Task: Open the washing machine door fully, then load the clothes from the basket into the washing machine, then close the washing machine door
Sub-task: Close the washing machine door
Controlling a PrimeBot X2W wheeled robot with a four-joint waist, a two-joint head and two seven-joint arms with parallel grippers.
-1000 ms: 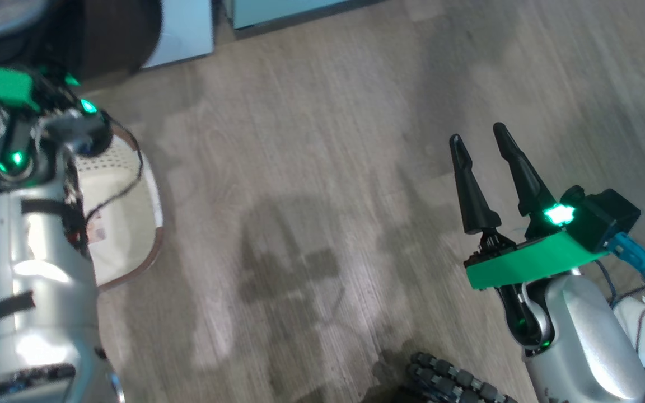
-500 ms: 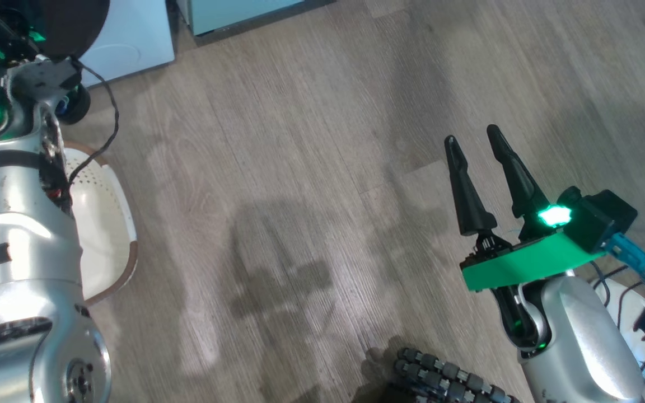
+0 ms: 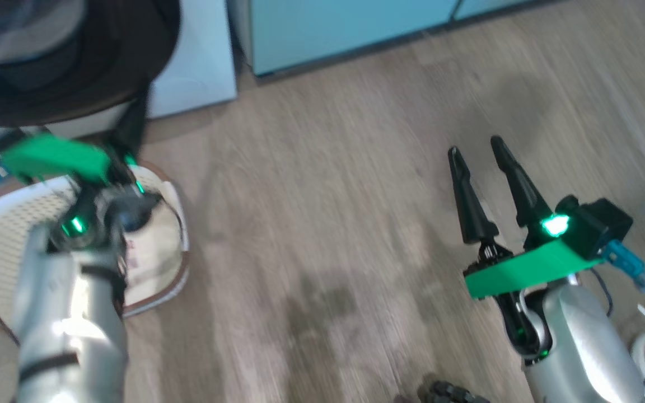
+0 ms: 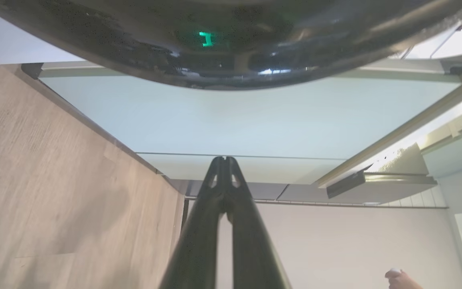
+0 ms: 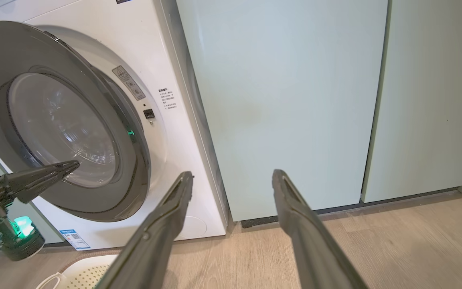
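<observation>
White perforated plastic marked the basket (image 3: 3, 240), which sat on the wooden floor (image 3: 328, 235) at the near left, just in front of the washing machine (image 5: 171, 60). The left arm's silver forearm reached over it and hid much of its inside. The washing machine door (image 5: 74, 120) stood partly open, its right edge swung clear of the machine's front and its grey outer ring and clear glass facing outward. In the blurred head view its glossy black ring loomed at the far left, beyond the basket. The left tool (image 5: 70, 165) was shut tight, its two dark fingers pressed together with nothing between them. Its tip lay at the lower part of the door's glass, though whether it touched could not be told. In the left wrist view the black ring curved close across the top, with the pale teal cabinets (image 5: 287, 100) beyond it. The right tool (image 3: 475, 144) hung well apart to the right over the floor, its fingers spread wide and holding nothing, pointing toward the cabinets. Low on the machine's front sat a blue sticker (image 5: 72, 237) and a round filter cover (image 5: 193, 226). A person's hand (image 4: 401, 279) showed at the lower right corner of the left wrist view.
</observation>
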